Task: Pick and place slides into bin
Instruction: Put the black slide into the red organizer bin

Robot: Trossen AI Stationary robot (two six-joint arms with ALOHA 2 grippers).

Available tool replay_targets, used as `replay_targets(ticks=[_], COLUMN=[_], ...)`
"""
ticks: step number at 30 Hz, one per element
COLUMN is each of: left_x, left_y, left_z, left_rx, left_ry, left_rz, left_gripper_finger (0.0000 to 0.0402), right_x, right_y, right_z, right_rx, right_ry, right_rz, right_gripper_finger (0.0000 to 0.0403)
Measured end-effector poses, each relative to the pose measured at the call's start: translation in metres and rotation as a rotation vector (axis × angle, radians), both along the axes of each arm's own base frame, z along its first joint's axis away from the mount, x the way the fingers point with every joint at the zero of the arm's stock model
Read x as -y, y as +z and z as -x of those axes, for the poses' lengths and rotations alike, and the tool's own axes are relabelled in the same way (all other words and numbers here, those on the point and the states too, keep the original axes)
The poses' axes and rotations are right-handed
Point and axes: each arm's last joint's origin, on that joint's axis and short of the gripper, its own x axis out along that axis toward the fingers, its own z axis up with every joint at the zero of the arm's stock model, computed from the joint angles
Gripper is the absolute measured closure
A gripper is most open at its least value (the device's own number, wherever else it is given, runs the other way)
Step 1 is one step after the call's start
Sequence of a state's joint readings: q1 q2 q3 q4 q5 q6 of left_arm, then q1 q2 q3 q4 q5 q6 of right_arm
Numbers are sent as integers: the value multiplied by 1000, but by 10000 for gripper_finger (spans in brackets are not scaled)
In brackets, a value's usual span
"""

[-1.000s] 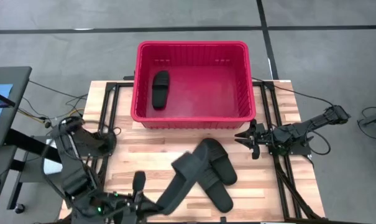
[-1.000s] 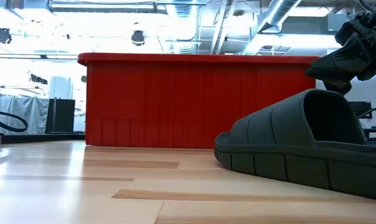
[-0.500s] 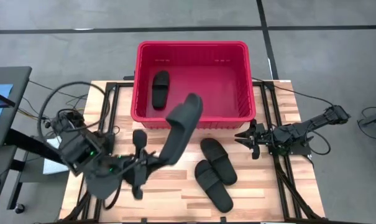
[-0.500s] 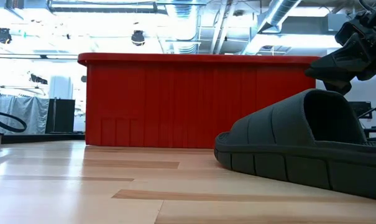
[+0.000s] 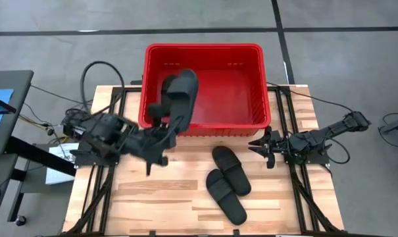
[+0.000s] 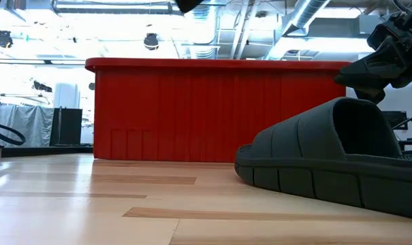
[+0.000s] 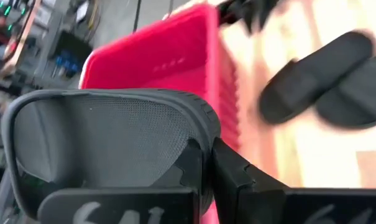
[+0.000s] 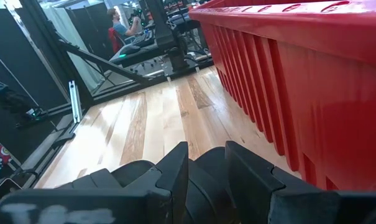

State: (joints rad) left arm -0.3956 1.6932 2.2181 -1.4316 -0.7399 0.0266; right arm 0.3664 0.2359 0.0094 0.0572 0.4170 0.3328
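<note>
The left claw (image 5: 164, 126) is clenched on 1 black sandal (image 5: 180, 92), holding it up over the near left rim of the red bin (image 5: 205, 125), so the sole slants across the bin's wall and its far end hangs above the inside. From the left wrist view, the 2 dark fingers (image 7: 234, 177) are pinched tight on the edge of that sandal (image 7: 107, 137), with the bin (image 7: 175, 56) just beyond it.

The bin stands at the far edge of the wooden table (image 5: 152, 191). Part of a 2nd sandal (image 5: 154, 109) shows inside the bin by its left wall, mostly hidden behind the lifted one.

2 more sandals lie on the table in front of the bin, toward its right half: one (image 5: 231, 170) nearer the bin, the other (image 5: 225, 196) just beside it and closer to the table's front edge, the pair touching or nearly so. In the low view one of them (image 6: 335, 163) fills the right side, flat on the table.

The right claw (image 5: 260, 146) rests at the table's right edge, near the bin's front right corner. Its fingers (image 8: 175, 171) stand part way apart and hold nothing; the bin's wall (image 8: 287, 81) runs alongside it.
</note>
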Motion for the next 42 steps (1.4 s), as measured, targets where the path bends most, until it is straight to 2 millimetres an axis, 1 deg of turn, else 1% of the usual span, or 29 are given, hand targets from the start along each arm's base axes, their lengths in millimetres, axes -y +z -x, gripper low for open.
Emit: replay_targets(ticks=[7, 11, 14, 19, 23, 26, 28, 30, 32, 35, 38, 42], left_x=[-46, -77, -102, -141, -165, -177, -181, -183, -186, -192, -198, -205], left_y=[-2, -2, -6, -19, -39, -57, -72, -84, -93, -95, -90, -90], left_z=[-12, -17, -24, -33, -36, -37, -36, -32, -27, -21, -15, -22], left_rx=[-72, -96, -96, -124, -192, -246, -290, -320, -303, -194, -78, 22], left_ry=[59, 87, 74, 36, 43, 38, 37, 43, 54, 67, 83, 104], left_rz=[18, 51, 100, 186, 213, 292, 333, 344, 340, 312, 291, 282], left_gripper_finger=[401, 401, 401, 401, 401, 401, 401, 401, 401, 401, 401, 401], right_x=[0, 0, 0, 0, 0, 0, 0, 0, 0, 0, 0, 0], right_y=[0, 0, 0, 0, 0, 0, 0, 0, 0, 0, 0, 0], right_z=[0, 0, 0, 0, 0, 0, 0, 0, 0, 0, 0, 0], right_rx=[0, 0, 0, 0, 0, 0, 0, 0, 0, 0, 0, 0], right_ry=[0, 0, 0, 0, 0, 0, 0, 0, 0, 0, 0, 0], right_rz=[0, 0, 0, 0, 0, 0, 0, 0, 0, 0, 0, 0], right_gripper_finger=[305, 305, 305, 305, 305, 305, 305, 305, 305, 305, 305, 305])
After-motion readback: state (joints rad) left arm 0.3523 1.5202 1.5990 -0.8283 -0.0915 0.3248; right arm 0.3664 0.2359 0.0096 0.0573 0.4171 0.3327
